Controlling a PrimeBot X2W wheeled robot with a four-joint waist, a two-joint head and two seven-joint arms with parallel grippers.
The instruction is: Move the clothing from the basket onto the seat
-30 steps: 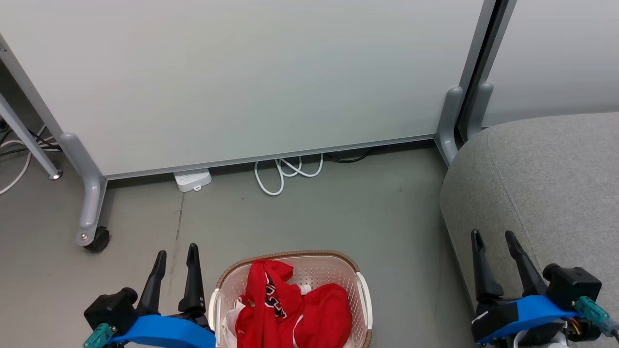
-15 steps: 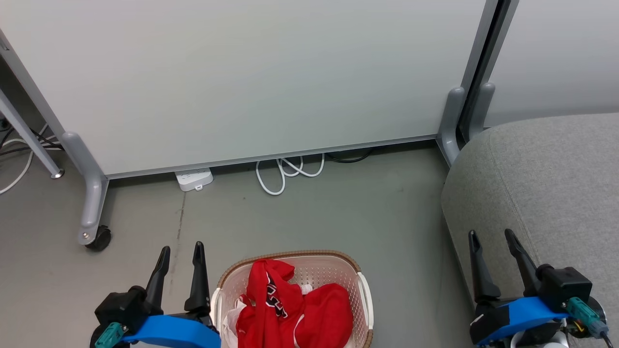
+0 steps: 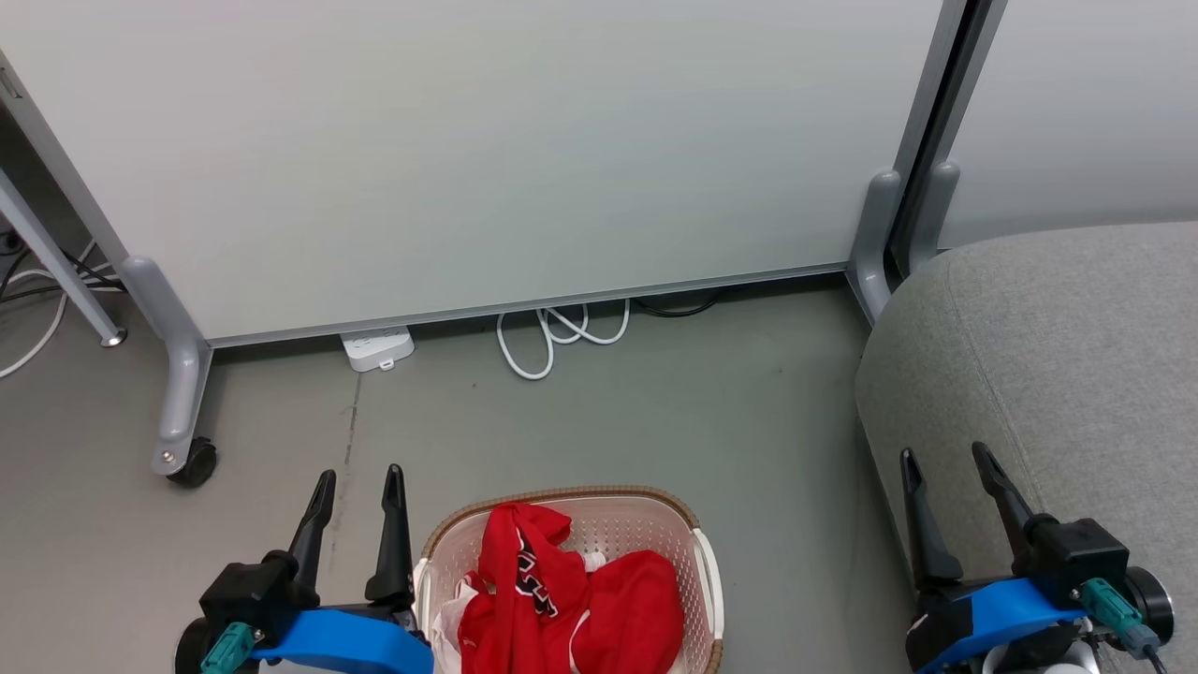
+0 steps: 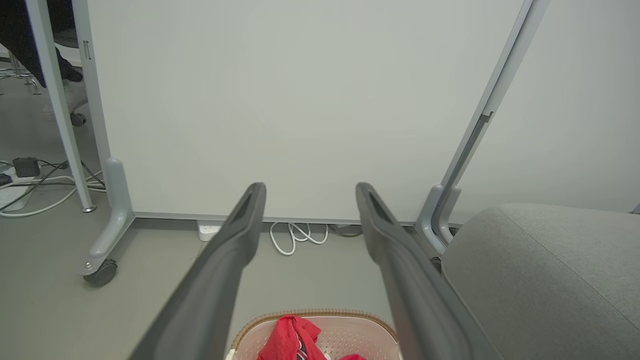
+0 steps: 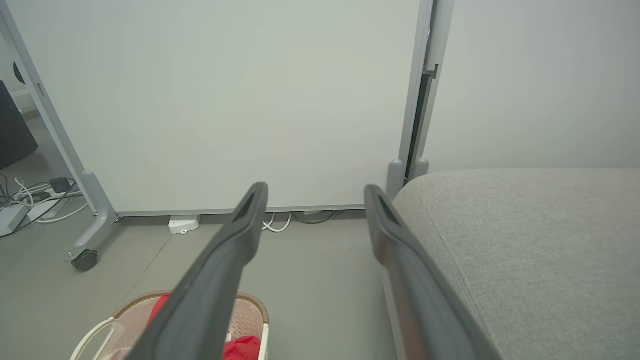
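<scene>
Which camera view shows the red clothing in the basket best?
The head view: it looks down on the clothing, showing most of the red heap in the basket and some black-and-white lettering. The left wrist view catches its top at the bottom edge; the right wrist view shows small red patches at its lower left.

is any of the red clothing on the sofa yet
No, the red clothing sits inside the basket, apart from the grey sofa.

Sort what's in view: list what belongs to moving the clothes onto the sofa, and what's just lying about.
For the job: bright red sports clothing; cream perforated plastic basket with brown rim; large grey fabric sofa.
Lying about: white power strip; looped white cable; pale wheeled partition panel.
</scene>
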